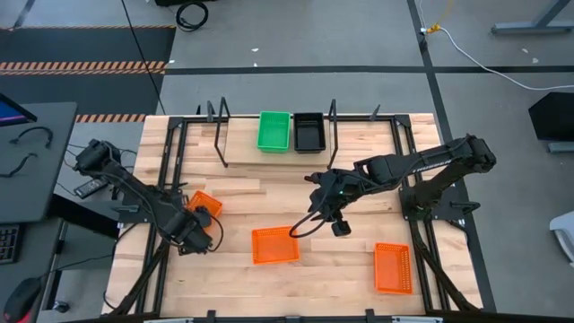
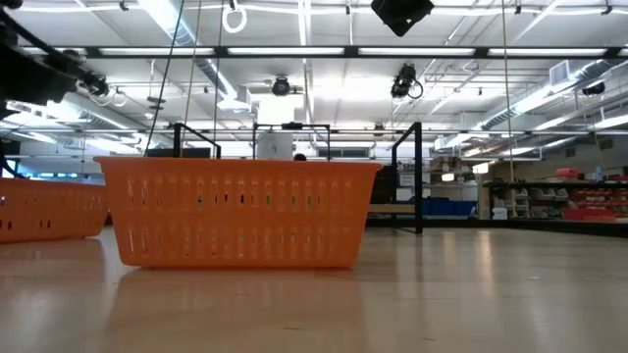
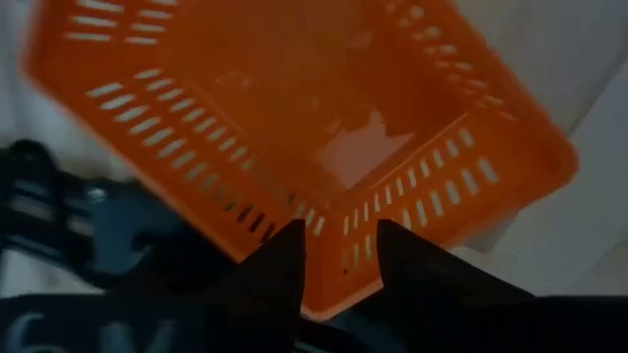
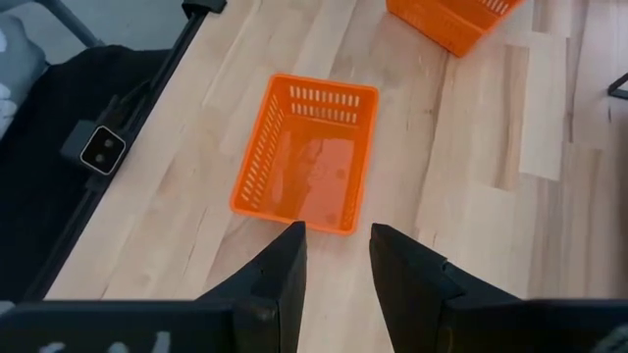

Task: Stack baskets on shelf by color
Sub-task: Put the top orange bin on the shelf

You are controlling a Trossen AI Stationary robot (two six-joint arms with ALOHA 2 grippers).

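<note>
Three orange baskets are on the table's near half. My left gripper [image 1: 193, 224] is part open over the left one [image 1: 204, 202], which fills the left wrist view [image 3: 294, 118]. The middle basket [image 1: 275, 244] rests on its base and looms in the low view [image 2: 240, 211]. My right gripper [image 1: 330, 215] hovers open to its right, fingers [image 4: 339, 265] pointing at that basket [image 4: 306, 152]. A third orange basket [image 1: 392, 267] lies near the right edge. A green basket [image 1: 274, 131] and a black basket [image 1: 308, 131] sit side by side on the shelf [image 1: 242, 144] at the far edge. My left gripper is near a corner of the left orange basket and does not hold it; the slotted corner and rim show between the two fingers [image 3: 285, 265]. The basket stands on the table, turned at an angle.
Black frame bars run along the table's left and right sides [image 1: 417, 242] and the shelf's uprights [image 1: 221, 135] stand at the far edge. Bare wood lies between the shelf and the orange baskets. A small camera [image 4: 103, 147] sits at the near edge.
</note>
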